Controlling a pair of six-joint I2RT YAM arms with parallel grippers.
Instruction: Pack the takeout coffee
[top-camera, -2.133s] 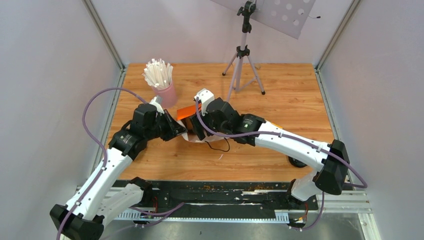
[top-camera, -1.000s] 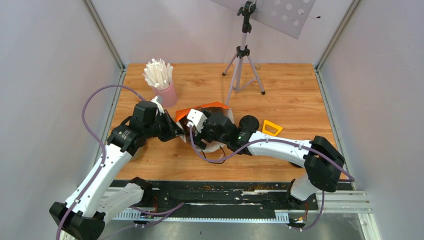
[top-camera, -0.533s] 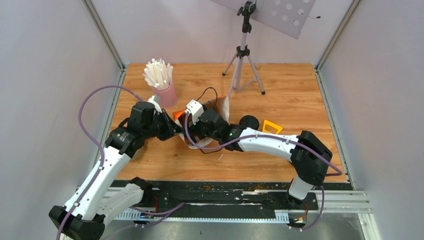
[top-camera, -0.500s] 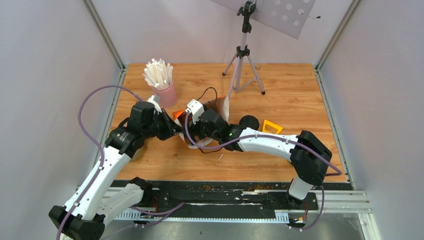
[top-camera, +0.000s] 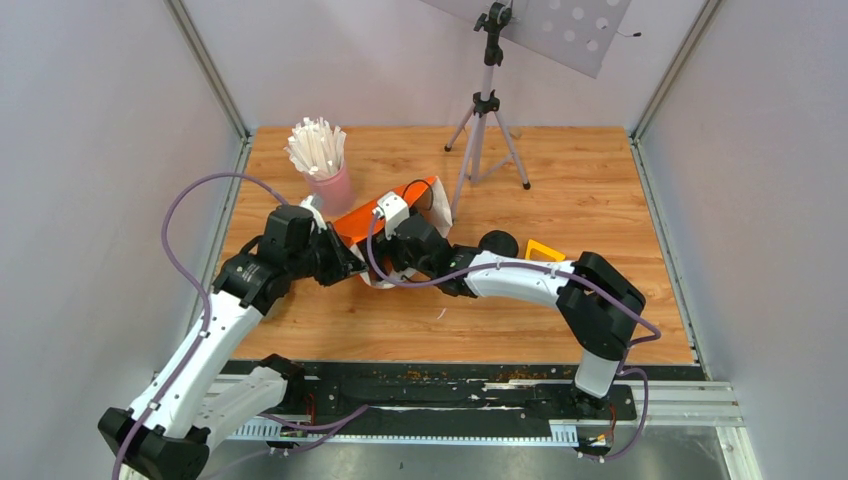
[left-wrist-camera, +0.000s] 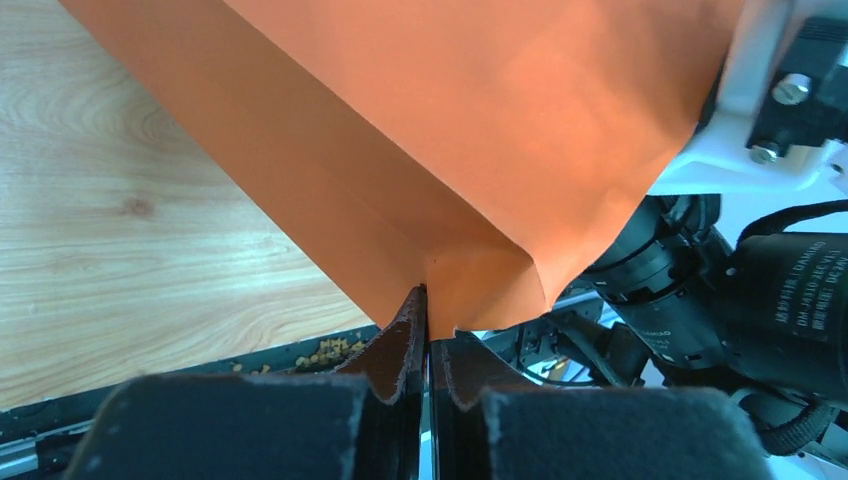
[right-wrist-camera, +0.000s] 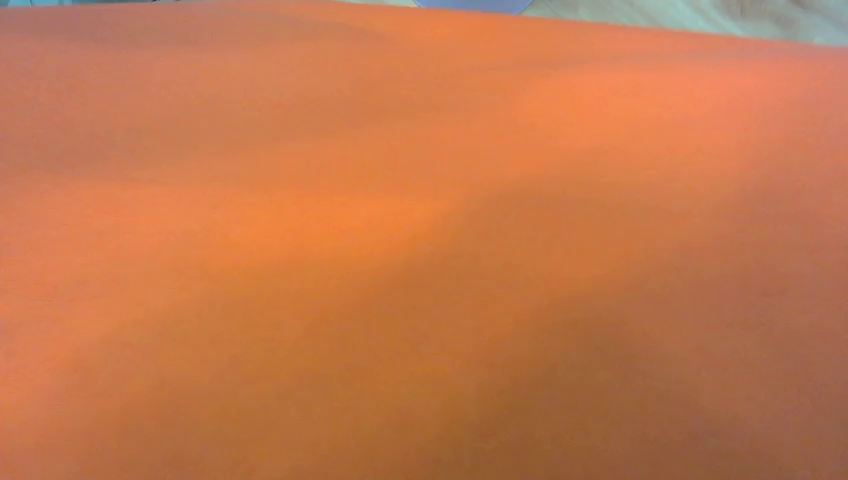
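Surface: light wooden tabletop (top-camera: 600, 190) closed in by pale grey walls on three sides
Far left: tall pink cup of white sticks (top-camera: 328, 182), upright near the back left corner, just behind the left arm
Left of centre: left gripper (top-camera: 346, 264), high over the wood and pointing right; black fingers (left-wrist-camera: 398, 345) pressed together, pinching the folded bottom corner of the bag
Centre: orange paper bag (top-camera: 362, 218), tilted between the two wrists, white inner face showing at its far end; fills the whole right wrist view
Centre, right side of bag: right gripper (top-camera: 390, 250), close against the orange paper; fingertips hidden, so spread or pressed together cannot be told
Task item: kraft-brown paper cup of takeout coffee, not made out in any view
Back, right of centre: slim grey camera tripod (top-camera: 487, 130), standing
Right of bag: black round lid (top-camera: 497, 244), on the wood just behind the right forearm
Further right: flat yellow triangular piece (top-camera: 545, 254), lying just beside the lid
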